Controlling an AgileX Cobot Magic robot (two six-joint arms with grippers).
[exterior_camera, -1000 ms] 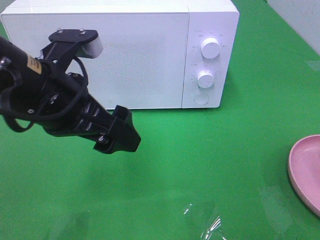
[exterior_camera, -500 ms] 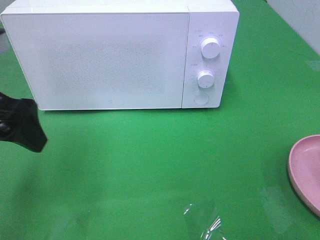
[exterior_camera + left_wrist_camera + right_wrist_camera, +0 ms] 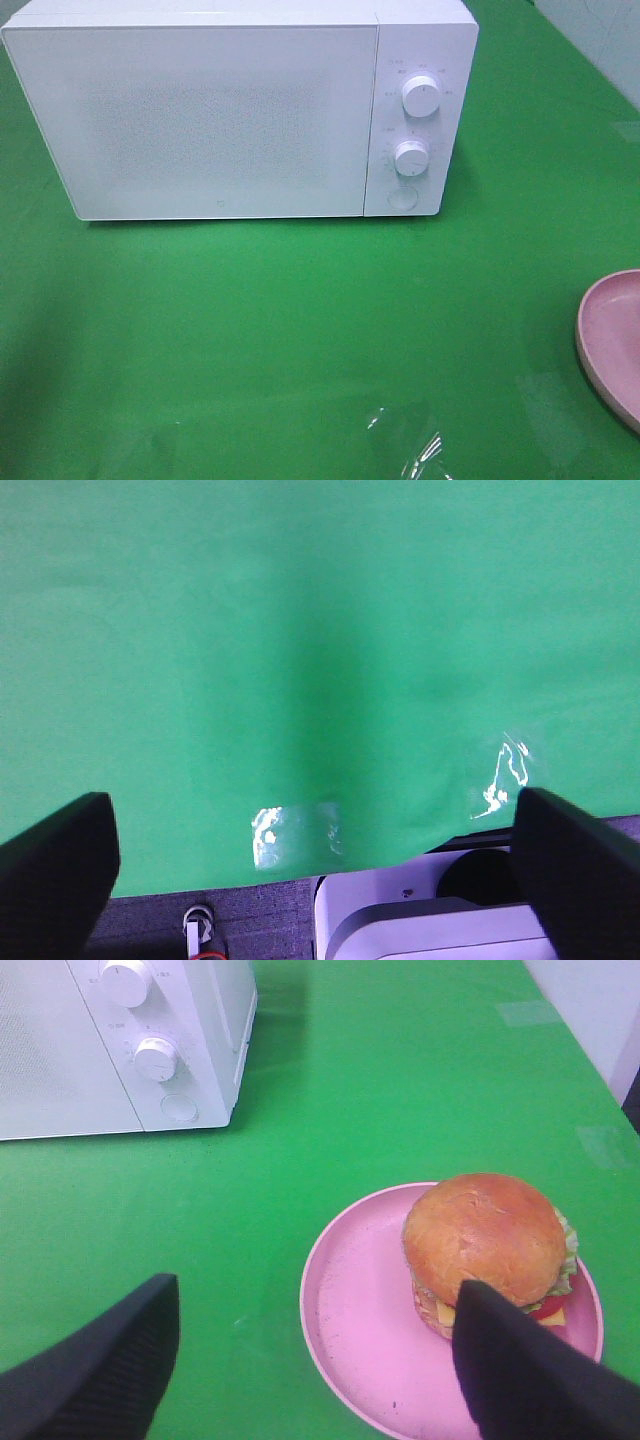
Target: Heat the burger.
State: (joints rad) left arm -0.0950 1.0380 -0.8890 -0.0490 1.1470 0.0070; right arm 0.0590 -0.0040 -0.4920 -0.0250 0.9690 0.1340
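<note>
In the right wrist view the burger [image 3: 487, 1245], with its brown domed bun, green lettuce and yellow cheese edge, sits on a pink plate [image 3: 360, 1310]. My right gripper [image 3: 310, 1360] hangs open above the plate's near side, one dark fingertip [image 3: 530, 1370] in front of the burger, nothing held. The white microwave [image 3: 200, 110] stands at the back of the green table, door shut. The exterior view catches only the plate's rim [image 3: 600, 330] at the right edge, and neither arm. My left gripper [image 3: 315, 860] is open over bare green cloth by the table's edge.
The microwave has two round knobs [image 3: 421, 95] and a round button [image 3: 402, 197] on its right panel. Clear tape patches [image 3: 405, 440] glint on the cloth at the front. A white machine base [image 3: 420, 920] lies below the table edge in the left wrist view.
The left arm, in front of the microwave door a second ago, has drawn back to the left and left the exterior view. Microwave and plate have not moved.
</note>
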